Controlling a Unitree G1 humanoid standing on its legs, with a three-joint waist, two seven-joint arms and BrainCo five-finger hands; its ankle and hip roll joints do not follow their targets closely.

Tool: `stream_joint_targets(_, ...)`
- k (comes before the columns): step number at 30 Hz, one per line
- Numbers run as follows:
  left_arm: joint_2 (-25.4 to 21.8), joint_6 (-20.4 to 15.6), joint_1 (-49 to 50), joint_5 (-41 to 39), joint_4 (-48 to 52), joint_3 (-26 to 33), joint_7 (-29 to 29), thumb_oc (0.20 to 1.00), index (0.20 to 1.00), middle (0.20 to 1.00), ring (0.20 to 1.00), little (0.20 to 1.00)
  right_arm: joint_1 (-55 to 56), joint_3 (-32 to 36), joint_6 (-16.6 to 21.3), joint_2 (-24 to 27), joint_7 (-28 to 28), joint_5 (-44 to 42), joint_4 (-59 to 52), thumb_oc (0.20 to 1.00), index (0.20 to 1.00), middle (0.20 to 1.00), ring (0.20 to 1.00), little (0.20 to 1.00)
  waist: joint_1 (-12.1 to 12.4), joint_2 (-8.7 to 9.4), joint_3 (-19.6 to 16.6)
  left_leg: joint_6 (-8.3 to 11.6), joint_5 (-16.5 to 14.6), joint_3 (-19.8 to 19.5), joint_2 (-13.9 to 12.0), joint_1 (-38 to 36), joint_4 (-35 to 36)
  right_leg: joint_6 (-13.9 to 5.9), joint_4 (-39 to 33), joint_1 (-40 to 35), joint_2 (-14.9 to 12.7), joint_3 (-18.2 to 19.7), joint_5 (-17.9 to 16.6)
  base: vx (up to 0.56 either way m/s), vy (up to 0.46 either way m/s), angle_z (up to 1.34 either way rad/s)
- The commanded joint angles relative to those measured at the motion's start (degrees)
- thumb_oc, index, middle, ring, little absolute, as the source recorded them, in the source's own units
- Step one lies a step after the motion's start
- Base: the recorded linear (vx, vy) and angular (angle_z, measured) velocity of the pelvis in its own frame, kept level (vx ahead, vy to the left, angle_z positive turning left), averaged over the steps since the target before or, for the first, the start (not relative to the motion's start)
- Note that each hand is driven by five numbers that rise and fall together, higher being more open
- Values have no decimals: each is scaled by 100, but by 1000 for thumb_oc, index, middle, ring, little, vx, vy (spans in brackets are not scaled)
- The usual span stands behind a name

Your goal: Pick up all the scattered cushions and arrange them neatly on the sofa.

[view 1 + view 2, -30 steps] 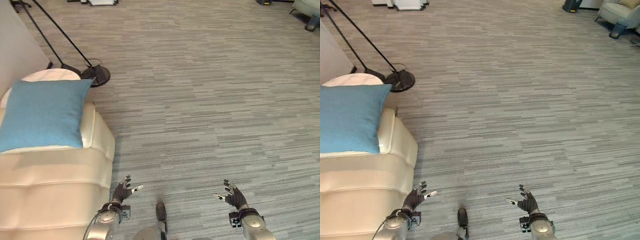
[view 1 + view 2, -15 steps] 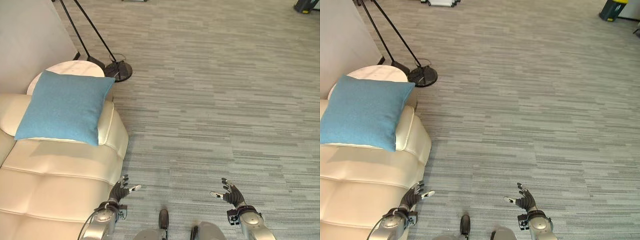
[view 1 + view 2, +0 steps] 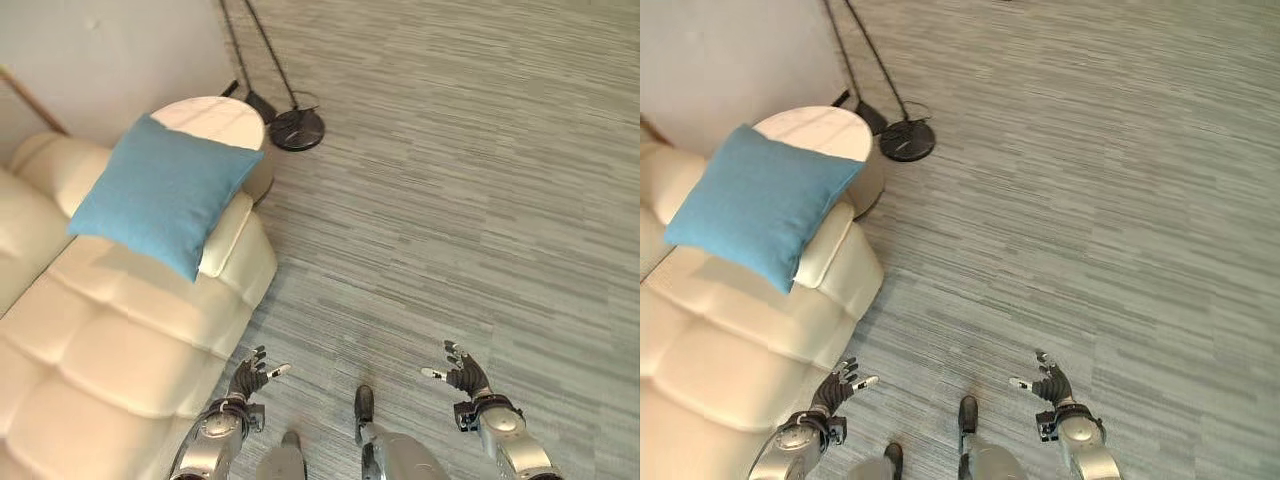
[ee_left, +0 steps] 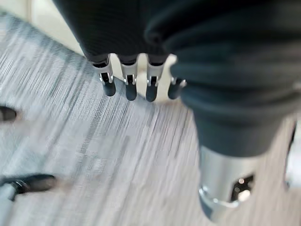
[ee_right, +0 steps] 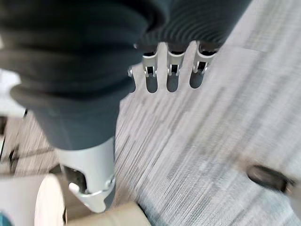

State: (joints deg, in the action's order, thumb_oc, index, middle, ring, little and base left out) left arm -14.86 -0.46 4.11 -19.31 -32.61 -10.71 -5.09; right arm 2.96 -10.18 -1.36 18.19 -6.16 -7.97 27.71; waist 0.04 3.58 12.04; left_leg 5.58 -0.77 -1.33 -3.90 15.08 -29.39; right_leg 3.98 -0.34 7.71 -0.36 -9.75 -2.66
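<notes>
A blue square cushion (image 3: 165, 192) lies on the end of a cream leather sofa (image 3: 90, 350) at the left, leaning over its armrest. My left hand (image 3: 246, 380) hovers low beside the sofa's front corner, fingers spread and holding nothing. Over the bare carpet to the right, my right hand (image 3: 462, 373) is open and empty too. In the wrist views the fingers (image 4: 129, 84) of the left hand and the fingers (image 5: 171, 75) of the right hand point straight out above the carpet.
A round white side table (image 3: 215, 120) stands behind the sofa's end, against a pale wall (image 3: 110, 45). A floor lamp's dark round base (image 3: 296, 129) and thin black poles sit beside it. Grey striped carpet (image 3: 450, 200) stretches to the right.
The whole picture has swung round, so the sofa, cushion and lamp now sit further right and tilted: the camera has moved. Both hands stay open and low.
</notes>
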Motion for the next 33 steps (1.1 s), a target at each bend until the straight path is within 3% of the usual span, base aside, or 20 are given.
stream_joint_targets(1, -160, -141, -89, -54, 214, 156, -57, 1000, 1000, 1000, 1000, 1000, 207, 92, 213, 178, -35, -134, -325, 1000, 1000, 1000, 1000, 1000, -95, -36, -118, -414, -391, 711, 97, -564, 1268, -845, 86, -505, -492, 63, 590, 242, 10, 50)
stream_joint_targets(2, -175, -128, -67, -6, 236, 161, -54, 1000, 1000, 1000, 1000, 1000, 216, 97, 198, 187, -39, -133, -307, 1000, 1000, 1000, 1000, 1000, -66, -38, -142, -407, -314, 793, 72, -457, 1472, -859, 33, -594, -502, -14, 631, 254, 29, 59)
stream_joint_targets(4, -214, -95, 17, 131, 300, 187, -32, 1000, 1000, 1000, 1000, 1000, 254, 115, 186, 203, -64, -106, -296, 1000, 1000, 1000, 1000, 1000, 3, -117, -179, -318, 125, 981, -32, -295, 2110, -890, -85, -799, -441, -145, 741, 304, 73, 65)
stream_joint_targets(5, -263, -71, 57, 227, 396, 220, -32, 1000, 1000, 1000, 1000, 1000, 301, 151, 173, 219, -119, -68, -307, 1000, 1000, 1000, 1000, 1000, 33, -189, -175, -173, 409, 1321, -173, -110, 2543, -913, -129, -1034, -402, -270, 949, 357, 111, 69)
stream_joint_targets(8, -332, -72, 116, 260, 605, 274, -62, 1000, 1000, 1000, 1000, 1000, 305, 148, 147, 222, -173, -20, -344, 1000, 1000, 1000, 1000, 1000, 58, -189, -167, -128, 526, 1672, -217, -19, 2805, -935, -88, -1244, -444, -403, 1103, 223, 110, 59)
stream_joint_targets(9, -379, -80, 225, 310, 709, 336, -28, 1000, 1000, 1000, 1000, 1000, 300, 117, 130, 190, -114, 44, -396, 1000, 1000, 1000, 1000, 1000, 113, -284, -261, -225, 729, 1690, -244, -145, 2941, -955, 29, -1297, -426, -510, 1074, 416, 223, 61)
stream_joint_targets(14, -440, -64, 410, 480, 843, 374, 80, 1000, 1000, 1000, 1000, 1000, 191, 30, 93, 124, -44, 196, -466, 1000, 1000, 1000, 1000, 1000, 193, -195, -442, -369, 526, 1583, -34, -249, 2739, -1070, 172, -1445, -662, -489, 1102, 276, 201, 5)
stream_joint_targets(17, -517, -15, 479, 606, 763, 396, 145, 1000, 1000, 1000, 1000, 1000, 142, 1, 64, 38, 36, 268, -454, 1000, 1000, 1000, 1000, 1000, 267, -102, -516, -596, 205, 1548, 192, -443, 2681, -1255, 837, -1306, -927, -439, 975, 250, 232, -1)
stream_joint_targets(20, -587, -7, 489, 677, 712, 405, 152, 1000, 1000, 1000, 1000, 1000, 140, -38, 55, -28, 89, 299, -444, 1000, 1000, 1000, 1000, 1000, 229, -123, -475, -771, 21, 1457, 361, -742, 2804, -1392, 1866, -878, -1093, -342, 580, 149, 174, 13)
stream_joint_targets(23, -603, -10, 484, 682, 697, 419, 138, 1000, 1000, 1000, 1000, 1000, 166, -42, 55, -86, 113, 296, -455, 1000, 1000, 1000, 1000, 1000, 163, -179, -409, -823, -42, 1334, 394, -963, 2925, -1320, 2270, -530, -1004, -117, 458, 219, 101, 52)
stream_joint_targets(24, -595, -30, 427, 646, 718, 414, 145, 1000, 1000, 1000, 1000, 1000, 146, -25, 61, -95, 116, 267, -404, 1000, 1000, 1000, 1000, 1000, 58, -279, -332, -799, -104, 1151, 384, -1153, 2994, -1190, 1872, -233, -778, 25, 637, 227, 24, 85)
stream_joint_targets(26, -601, -42, 392, 637, 740, 381, 139, 1000, 1000, 1000, 1000, 1000, 149, -14, 58, -69, 108, 253, -399, 1000, 1000, 1000, 1000, 1000, -9, -296, -280, -787, -162, 1014, 414, -1279, 3021, -1170, 1522, -41, -633, 171, 681, 299, -11, 45)
stream_joint_targets(30, -594, -69, 238, 683, 704, 310, 116, 1000, 1000, 1000, 1000, 1000, 142, 10, 46, -48, 65, 214, -385, 1000, 1000, 1000, 1000, 1000, -235, -235, -142, -726, -285, 646, 548, -1569, 3056, -1284, 452, 433, -345, 757, 258, 252, -69, 38)
stream_joint_targets(33, -581, -124, 129, 677, 733, 246, 111, 1000, 1000, 1000, 1000, 1000, 170, 30, 61, -30, 48, 175, -382, 1000, 1000, 1000, 1000, 1000, -385, -208, -104, -684, -369, 326, 597, -1705, 3054, -1331, 209, 559, -225, 1154, 93, 212, -93, 70)
